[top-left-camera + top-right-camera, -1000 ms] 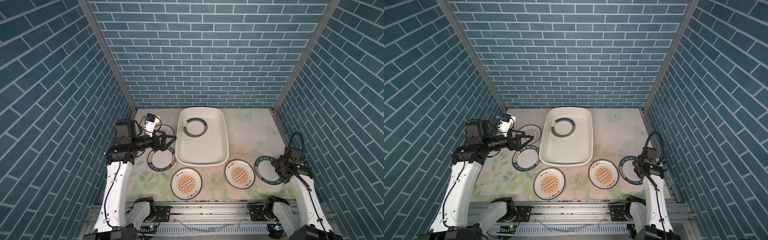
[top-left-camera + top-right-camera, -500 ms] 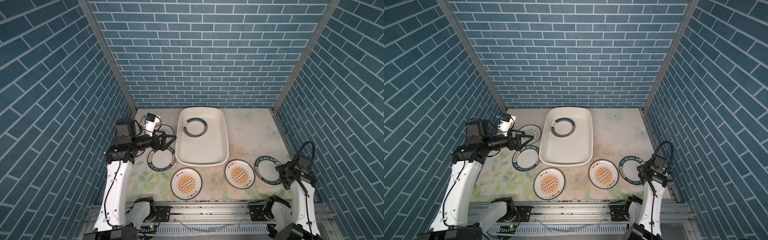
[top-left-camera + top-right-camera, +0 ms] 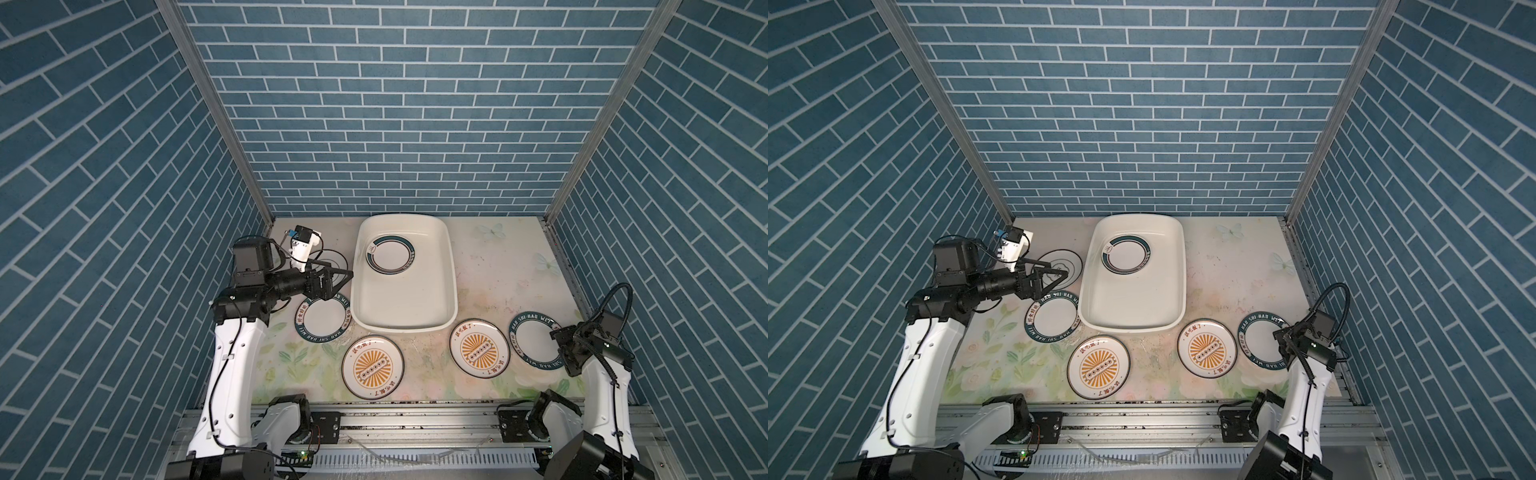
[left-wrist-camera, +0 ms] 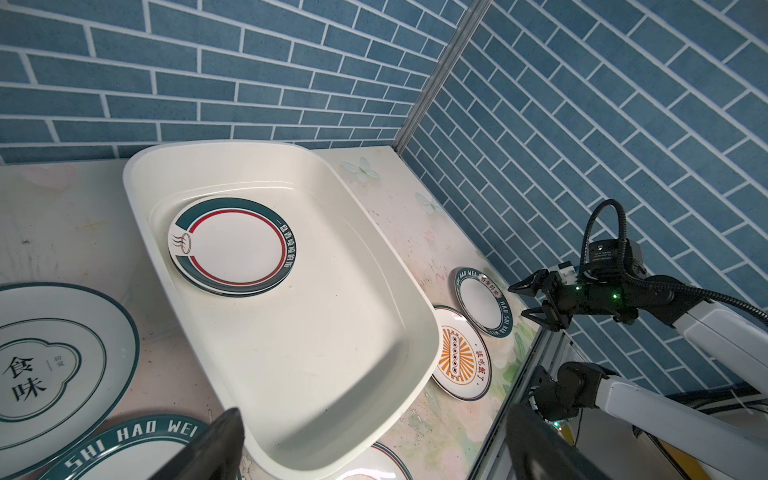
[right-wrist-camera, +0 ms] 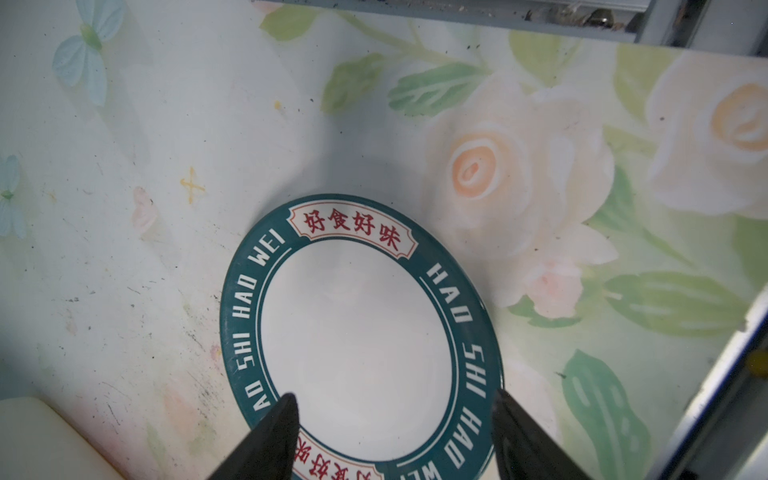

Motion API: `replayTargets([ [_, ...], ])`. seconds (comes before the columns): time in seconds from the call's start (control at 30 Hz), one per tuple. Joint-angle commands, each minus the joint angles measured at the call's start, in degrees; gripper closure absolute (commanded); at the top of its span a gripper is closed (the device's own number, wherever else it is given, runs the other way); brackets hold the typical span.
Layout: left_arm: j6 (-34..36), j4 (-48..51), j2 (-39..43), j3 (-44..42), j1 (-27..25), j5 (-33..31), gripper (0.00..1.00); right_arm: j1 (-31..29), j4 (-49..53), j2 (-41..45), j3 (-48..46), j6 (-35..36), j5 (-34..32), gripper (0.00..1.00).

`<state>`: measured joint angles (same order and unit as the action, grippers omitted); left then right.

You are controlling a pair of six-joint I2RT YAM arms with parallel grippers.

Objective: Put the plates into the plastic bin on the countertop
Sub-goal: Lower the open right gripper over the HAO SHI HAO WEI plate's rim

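The white plastic bin (image 3: 403, 303) (image 3: 1133, 303) (image 4: 316, 332) stands mid-countertop and holds green-rimmed plates (image 3: 390, 254) (image 4: 232, 245) stacked at its far end. On the countertop lie a black-ringed plate (image 3: 1065, 266), a green lettered plate (image 3: 322, 316) left of the bin, two orange sunburst plates (image 3: 372, 367) (image 3: 479, 348), and a green lettered plate (image 3: 536, 338) (image 5: 357, 332) at the right. My left gripper (image 3: 343, 282) (image 4: 374, 409) hangs open beside the bin's left wall. My right gripper (image 3: 559, 345) (image 5: 395, 395) is open just above the right lettered plate's edge, holding nothing.
Blue brick-patterned walls (image 3: 395, 124) close in the back and both sides. A metal rail (image 3: 415, 432) with the arm bases runs along the front edge. The floral countertop (image 3: 498, 266) right of the bin is bare.
The right arm has straightened up and its gripper has drawn slightly toward the front over the right lettered plate. The left arm has stayed still.
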<state>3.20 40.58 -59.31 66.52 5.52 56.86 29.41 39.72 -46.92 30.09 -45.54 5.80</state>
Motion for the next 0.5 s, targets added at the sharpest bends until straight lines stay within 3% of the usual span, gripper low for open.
replayTargets([
  [0.0, 0.02, 1.36, -0.31, 1.99, -0.32, 0.77, 0.00, 0.48, -0.18, -0.28, -0.91, 2.12, 1.01, 0.27],
  [0.47, 0.30, 1.73, -0.25, 2.10, -0.51, 0.71, 0.00, 1.13, 6.22, 2.89, 2.14, 1.79, -6.85, 0.26],
])
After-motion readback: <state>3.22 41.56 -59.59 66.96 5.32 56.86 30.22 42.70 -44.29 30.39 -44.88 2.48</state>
